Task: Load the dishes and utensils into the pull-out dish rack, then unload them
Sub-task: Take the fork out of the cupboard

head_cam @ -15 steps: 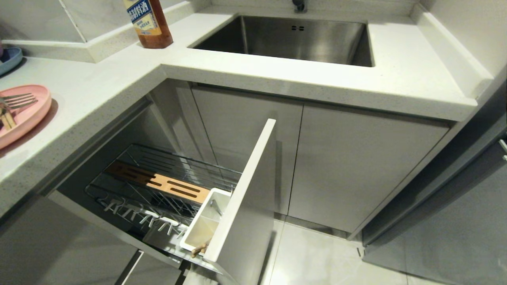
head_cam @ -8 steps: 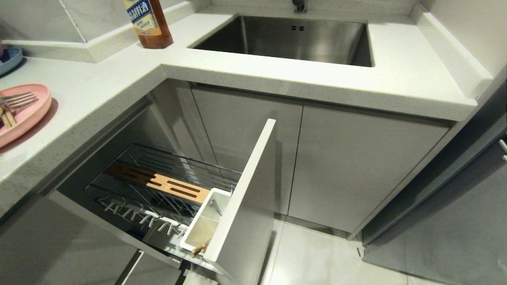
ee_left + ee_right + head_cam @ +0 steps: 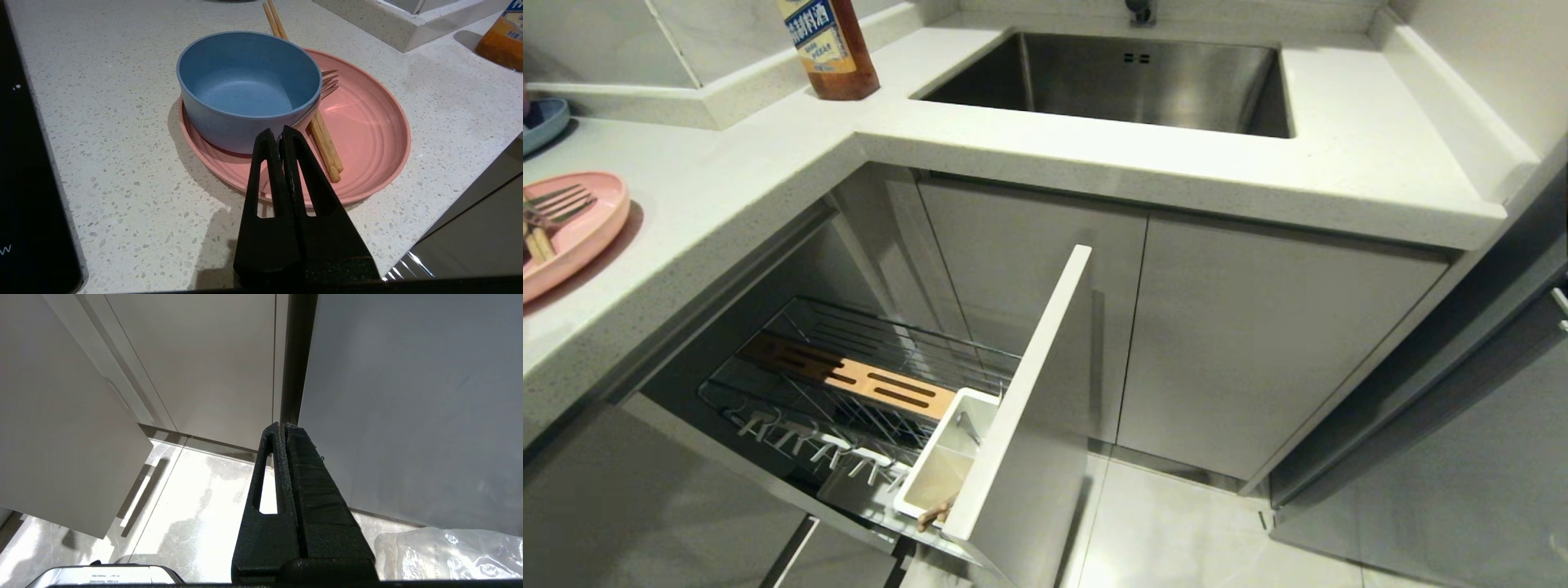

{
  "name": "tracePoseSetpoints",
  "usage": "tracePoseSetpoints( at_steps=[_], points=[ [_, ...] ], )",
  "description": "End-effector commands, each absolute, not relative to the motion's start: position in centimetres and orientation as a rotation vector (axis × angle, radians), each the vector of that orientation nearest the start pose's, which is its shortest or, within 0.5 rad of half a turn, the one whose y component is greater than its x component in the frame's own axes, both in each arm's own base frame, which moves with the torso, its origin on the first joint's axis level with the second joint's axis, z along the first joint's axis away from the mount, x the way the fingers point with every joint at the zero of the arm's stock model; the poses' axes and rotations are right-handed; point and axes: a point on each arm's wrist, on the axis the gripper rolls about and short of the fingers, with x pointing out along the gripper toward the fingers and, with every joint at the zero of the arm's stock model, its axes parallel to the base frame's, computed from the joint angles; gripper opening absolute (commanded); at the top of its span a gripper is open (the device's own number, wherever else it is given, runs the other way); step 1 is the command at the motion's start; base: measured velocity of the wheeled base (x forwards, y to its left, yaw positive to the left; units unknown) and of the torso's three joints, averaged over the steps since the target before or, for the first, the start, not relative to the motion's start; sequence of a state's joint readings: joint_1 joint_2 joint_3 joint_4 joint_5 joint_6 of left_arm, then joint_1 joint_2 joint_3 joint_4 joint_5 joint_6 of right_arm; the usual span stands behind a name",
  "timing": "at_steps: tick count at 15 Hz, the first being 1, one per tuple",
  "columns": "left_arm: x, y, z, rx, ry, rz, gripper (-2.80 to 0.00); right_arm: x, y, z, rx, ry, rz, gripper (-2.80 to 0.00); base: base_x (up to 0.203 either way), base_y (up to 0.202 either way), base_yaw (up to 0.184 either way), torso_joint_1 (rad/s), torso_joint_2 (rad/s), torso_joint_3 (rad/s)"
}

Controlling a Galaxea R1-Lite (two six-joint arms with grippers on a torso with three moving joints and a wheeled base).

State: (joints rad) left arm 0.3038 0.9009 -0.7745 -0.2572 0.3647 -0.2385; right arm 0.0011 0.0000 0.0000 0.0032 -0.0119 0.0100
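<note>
1. Left gripper (image 3: 279, 136): fingers pressed together, empty, poised just short of the blue bowl (image 3: 249, 87).
2. Bowl sits on the pink plate (image 3: 359, 122) near the counter's (image 3: 122, 163) front edge, with chopsticks (image 3: 325, 143) and fork (image 3: 329, 81) alongside.
3. Bowl looks light, rigid, matte plastic; pinch the rim.
4. Right gripper (image 3: 282, 426) closed, idle by the cabinets.

I get sharp frames, dim cool kitchen light, glare on the floor tiles (image 3: 196, 506), soft shadow beside the pink plate (image 3: 367, 122), edges bowed.
</note>
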Motion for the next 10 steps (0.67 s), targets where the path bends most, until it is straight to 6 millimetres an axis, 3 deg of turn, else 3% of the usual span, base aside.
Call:
tracePoseSetpoints(
  at_steps=[1,4,5,10],
  points=[
    [8.97,3.66,30.15,-0.235,-0.216,0.651,-2.8,-2.27,-0.03,7.47,0.011,0.005,-0.011,-2.8,0.0,0.0,0.0,0.0,0.0,0.0],
    [8.98,3.66,30.07,-0.234,-0.211,0.651,-2.8,-2.26,-0.03,7.44,0.011,0.006,-0.011,-2.8,0.0,0.0,0.0,0.0,0.0,0.0],
    [9.01,3.66,30.05,-0.233,-0.208,0.649,0.0,-2.26,-0.03,7.43,0.009,0.006,-0.011,-2.8,0.0,0.0,0.0,0.0,0.0,0.0],
    [8.98,3.56,30.02,-0.234,-0.19,0.618,0.0,-2.27,-0.03,7.47,0.011,0.005,-0.011,-2.8,0.0,0.0,0.0,0.0,0.0,0.0]
  ],
)
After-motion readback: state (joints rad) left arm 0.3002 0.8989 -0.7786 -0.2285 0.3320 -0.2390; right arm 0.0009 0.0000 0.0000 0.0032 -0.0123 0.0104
